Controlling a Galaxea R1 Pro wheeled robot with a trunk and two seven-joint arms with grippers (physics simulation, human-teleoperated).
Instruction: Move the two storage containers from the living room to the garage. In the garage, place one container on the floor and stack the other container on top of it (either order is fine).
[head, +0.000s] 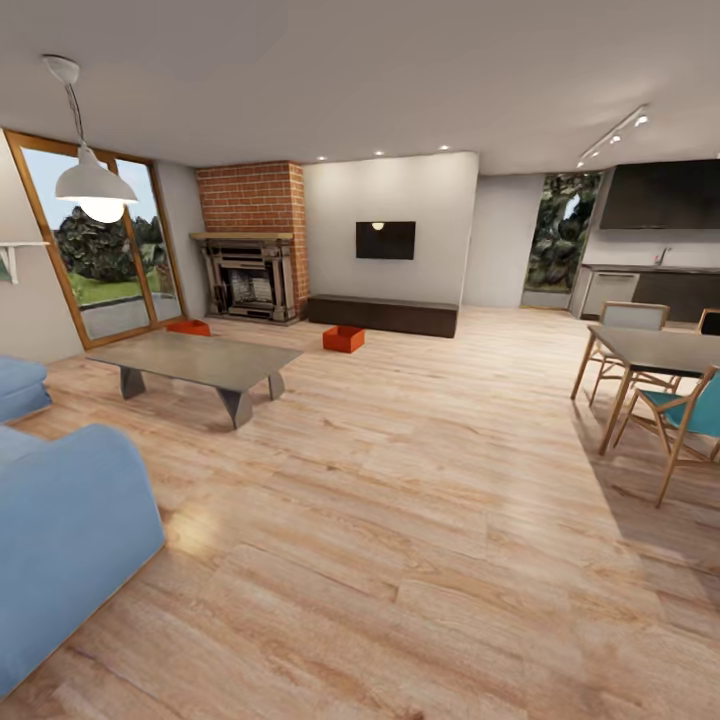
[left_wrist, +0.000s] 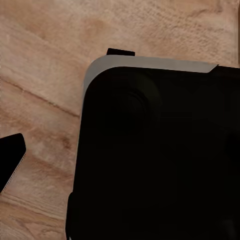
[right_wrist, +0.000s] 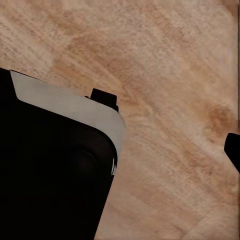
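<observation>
Two red-orange storage containers, one (head: 343, 338) on the wood-plank floor (head: 420, 520) before the dark media cabinet (head: 383, 314), one (head: 188, 327) by the brick fireplace (head: 250, 277); likely light, stiff, graspable at a wall rim; both claws are open.

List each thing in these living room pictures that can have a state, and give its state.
Nearer storage container: on the wood floor, upright, open-topped.
Farther storage container: on the floor behind the coffee table.
Television: off, dark.
Pendant lamp: hanging.
Fireplace: unlit.
</observation>
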